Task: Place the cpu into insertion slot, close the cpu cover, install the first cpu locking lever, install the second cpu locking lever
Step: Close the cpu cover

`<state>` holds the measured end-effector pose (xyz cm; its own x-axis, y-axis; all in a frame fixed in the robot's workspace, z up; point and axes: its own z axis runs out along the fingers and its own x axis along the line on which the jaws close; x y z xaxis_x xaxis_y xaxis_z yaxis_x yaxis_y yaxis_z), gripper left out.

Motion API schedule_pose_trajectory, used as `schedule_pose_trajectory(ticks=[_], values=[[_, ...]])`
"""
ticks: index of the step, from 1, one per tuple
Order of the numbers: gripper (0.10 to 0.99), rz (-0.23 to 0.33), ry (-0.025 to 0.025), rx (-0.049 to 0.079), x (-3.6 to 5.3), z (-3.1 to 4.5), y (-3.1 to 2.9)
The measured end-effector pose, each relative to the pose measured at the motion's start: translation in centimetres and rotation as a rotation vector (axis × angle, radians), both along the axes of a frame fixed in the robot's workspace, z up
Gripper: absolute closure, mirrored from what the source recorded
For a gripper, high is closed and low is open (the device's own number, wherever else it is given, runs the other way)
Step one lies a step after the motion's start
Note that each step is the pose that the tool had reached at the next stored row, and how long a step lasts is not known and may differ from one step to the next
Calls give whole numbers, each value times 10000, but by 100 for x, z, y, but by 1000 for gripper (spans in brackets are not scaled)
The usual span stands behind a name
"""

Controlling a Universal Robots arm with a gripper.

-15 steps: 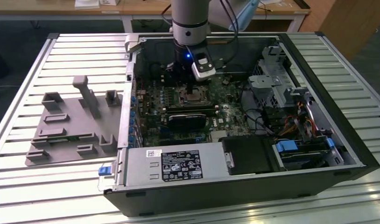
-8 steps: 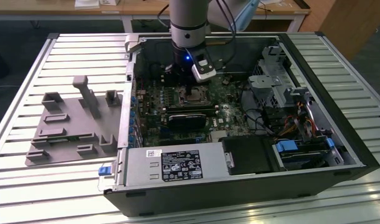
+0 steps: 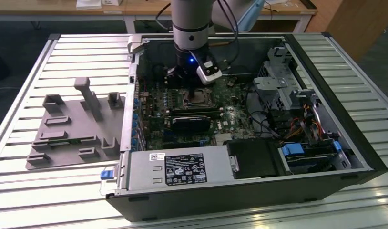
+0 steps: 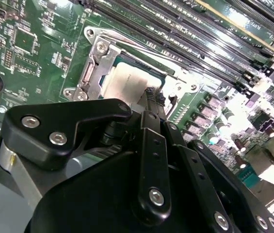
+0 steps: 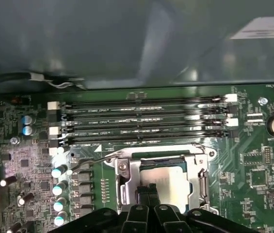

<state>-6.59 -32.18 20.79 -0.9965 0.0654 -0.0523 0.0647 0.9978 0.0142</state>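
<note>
The cpu (image 5: 171,177) shows its silvery top inside the insertion slot (image 5: 203,180) on the green motherboard, in both wrist views. The cpu cover (image 5: 126,180), a thin metal frame, lies down around the cpu (image 4: 126,80), and the cover's rim (image 4: 99,59) is bright. A wire locking lever (image 5: 91,162) sticks out sideways from the socket corner. My gripper (image 5: 147,188) is shut, its black fingertips (image 4: 151,97) together just over the chip's edge with nothing between them. In the exterior view the gripper (image 3: 195,93) hangs straight down over the socket (image 3: 198,99) inside the open computer case.
Long memory slots (image 5: 146,119) run beside the socket. A black card (image 3: 190,123) sits nearer the case front, with the power supply (image 3: 175,168) beyond it. Drive bays and cables (image 3: 296,119) crowd the exterior view's right. A grey fixture (image 3: 73,129) lies outside the case on the slatted table.
</note>
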Motion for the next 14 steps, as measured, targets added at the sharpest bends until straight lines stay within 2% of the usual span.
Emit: schedule_pose_trajectory(ticks=[14], values=[[984,583,-8,26,-132,-42,-1]])
